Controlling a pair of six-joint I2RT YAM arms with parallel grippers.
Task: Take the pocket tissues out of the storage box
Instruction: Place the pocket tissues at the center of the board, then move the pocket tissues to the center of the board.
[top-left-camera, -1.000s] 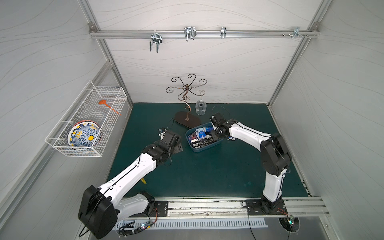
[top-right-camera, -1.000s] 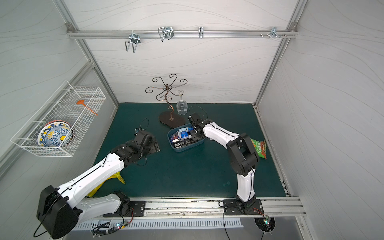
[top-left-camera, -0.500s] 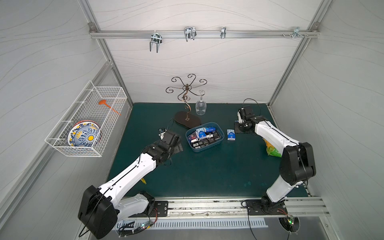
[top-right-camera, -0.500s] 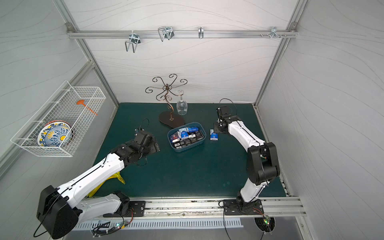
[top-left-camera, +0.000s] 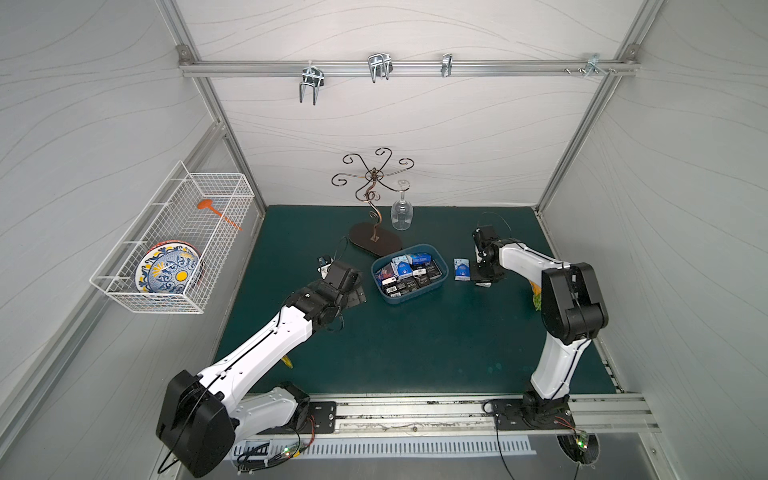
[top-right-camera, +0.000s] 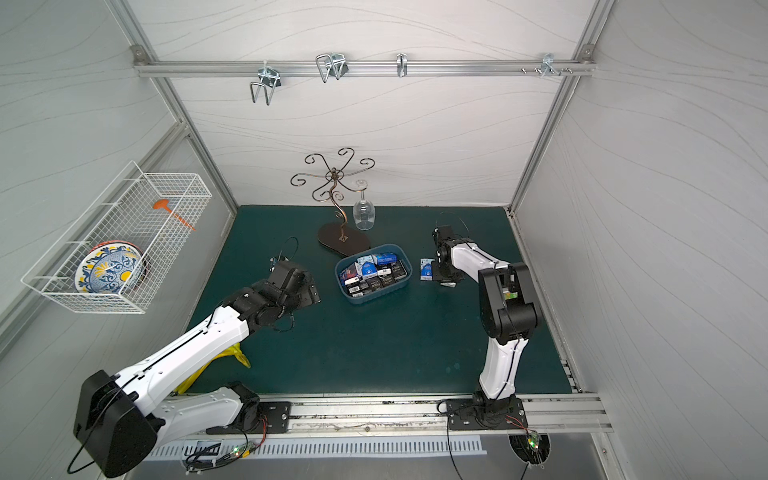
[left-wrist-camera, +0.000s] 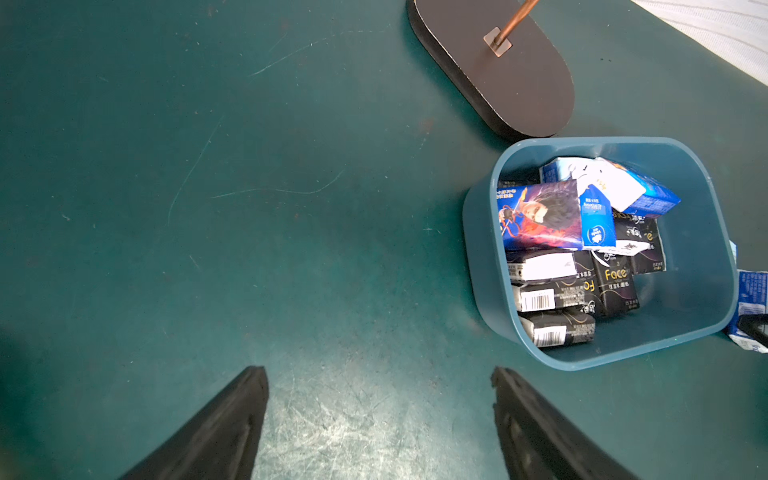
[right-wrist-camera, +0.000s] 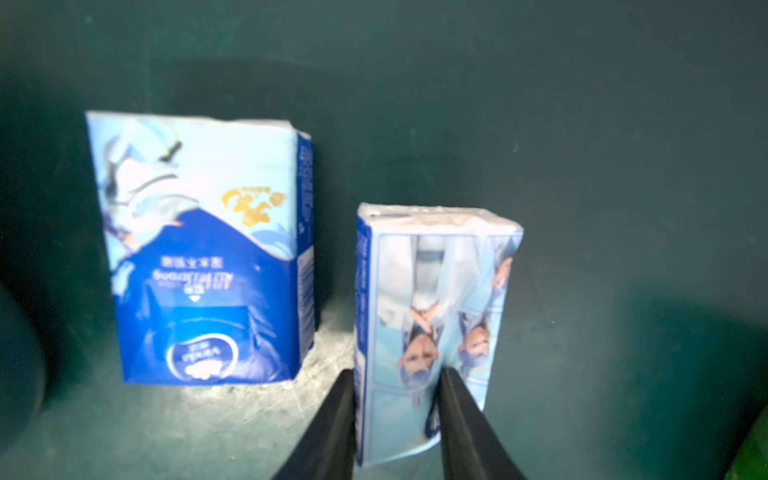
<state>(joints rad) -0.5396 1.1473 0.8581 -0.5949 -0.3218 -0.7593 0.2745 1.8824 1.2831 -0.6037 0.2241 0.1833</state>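
Dark green matting covers the tabletop (top-left-camera: 415, 357) inside my white-panelled cell. Near the middle of both top views sits the shallow blue plastic storage box (top-left-camera: 409, 300) (top-right-camera: 374, 298). It is just in front of the dark oval base of a curly metal stand (top-left-camera: 376, 244), from which a clear wine glass (top-left-camera: 402, 212) hangs upside down.

The pocket tissues (top-left-camera: 409, 272) (left-wrist-camera: 582, 249) fill most of the box. Black packs with white lettering lie along its near side, and blue and white ones are piled toward the far side.

Two packs are outside the box. A blue and white pack (top-left-camera: 461, 269) (right-wrist-camera: 203, 249) lies flat on the tabletop just right of the box in the top views. Beside it, across a narrow strip of matting, a pale blue pack printed with figures (right-wrist-camera: 436, 299) lies under my right claw (right-wrist-camera: 397, 372) (top-left-camera: 482, 279). That claw's fingers stand a little apart, one along the pack's side edge and the other across its printed face. I cannot tell whether they pinch it or merely straddle it.

My left claw (left-wrist-camera: 378, 370) (top-left-camera: 356, 297) is over bare matting left of the box, fingers spread wide, holding nothing.

At the left of the frame, a white wire basket (top-left-camera: 220, 187) on the wall holds a painted plate (top-left-camera: 168, 272). A green bag (top-left-camera: 536, 300) peeks out beside the right arm's elbow.
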